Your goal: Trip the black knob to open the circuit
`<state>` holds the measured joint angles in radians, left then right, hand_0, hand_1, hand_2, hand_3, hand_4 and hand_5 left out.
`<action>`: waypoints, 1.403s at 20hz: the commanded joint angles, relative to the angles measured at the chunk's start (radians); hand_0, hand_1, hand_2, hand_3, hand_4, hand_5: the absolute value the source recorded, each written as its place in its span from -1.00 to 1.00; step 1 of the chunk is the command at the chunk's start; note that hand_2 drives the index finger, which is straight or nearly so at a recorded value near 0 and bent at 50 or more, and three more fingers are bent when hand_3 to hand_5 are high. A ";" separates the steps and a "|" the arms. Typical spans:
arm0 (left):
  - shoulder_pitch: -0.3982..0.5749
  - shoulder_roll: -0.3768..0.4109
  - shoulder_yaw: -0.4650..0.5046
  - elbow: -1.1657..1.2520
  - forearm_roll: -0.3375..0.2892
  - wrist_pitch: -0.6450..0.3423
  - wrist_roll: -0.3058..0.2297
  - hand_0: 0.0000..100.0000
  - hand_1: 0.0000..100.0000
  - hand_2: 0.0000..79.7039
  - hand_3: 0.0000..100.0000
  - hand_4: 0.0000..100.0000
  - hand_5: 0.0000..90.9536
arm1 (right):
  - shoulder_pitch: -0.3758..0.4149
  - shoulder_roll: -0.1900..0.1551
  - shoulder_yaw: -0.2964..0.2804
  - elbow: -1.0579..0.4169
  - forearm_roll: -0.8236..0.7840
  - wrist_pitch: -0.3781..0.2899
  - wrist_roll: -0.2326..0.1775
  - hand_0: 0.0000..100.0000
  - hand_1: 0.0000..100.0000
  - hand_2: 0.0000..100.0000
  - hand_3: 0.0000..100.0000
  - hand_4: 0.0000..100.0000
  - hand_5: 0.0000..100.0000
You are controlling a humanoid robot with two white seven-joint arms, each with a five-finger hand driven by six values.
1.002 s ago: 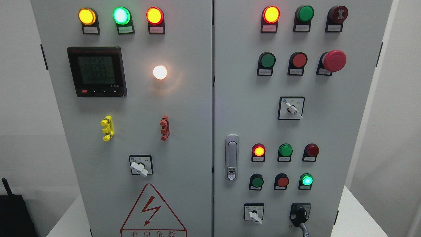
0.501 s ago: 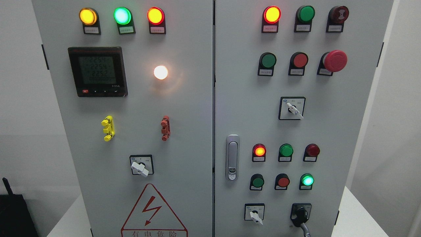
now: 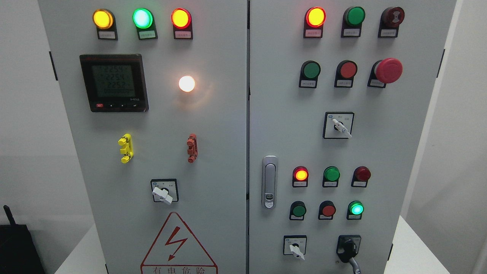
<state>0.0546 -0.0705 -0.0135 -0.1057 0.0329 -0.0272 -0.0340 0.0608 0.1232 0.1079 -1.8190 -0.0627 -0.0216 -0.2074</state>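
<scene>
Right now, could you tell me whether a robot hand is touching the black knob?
No, the black knob at the cabinet's lower right stands alone, and no robot hand shows anywhere in the head view.

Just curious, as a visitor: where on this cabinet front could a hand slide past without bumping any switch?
Bare patches: the right door between the door latch and the upper selector switch, and the left door's strip right of the red clip. Crowded: the button cluster just above the black knob, and both top rows of lamps. No robot hand shows.

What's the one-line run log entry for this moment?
hands: none in view | black knob: bottom right of right door, untouched | white selector: to its left | stage: approach not begun
</scene>
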 commanded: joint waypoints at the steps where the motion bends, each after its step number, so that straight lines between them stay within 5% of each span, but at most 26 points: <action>1: -0.002 -0.002 0.001 0.000 0.002 -0.002 0.000 -0.76 -0.22 -1.00 -1.00 -1.00 -1.00 | -0.009 -0.002 0.001 -0.037 0.003 -0.026 0.026 -1.00 -0.80 -0.94 1.00 1.00 0.97; 28: -0.004 -0.002 0.001 0.000 0.002 -0.002 0.000 -0.76 -0.22 -1.00 -1.00 -1.00 -1.00 | 0.001 -0.008 -0.050 -0.031 -0.003 -0.026 0.026 -1.00 -0.80 -0.93 1.00 1.00 0.97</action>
<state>0.0546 -0.0705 -0.0135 -0.1057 0.0329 -0.0272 -0.0340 0.0678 0.1187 0.0633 -1.8217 -0.0635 -0.0347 -0.1898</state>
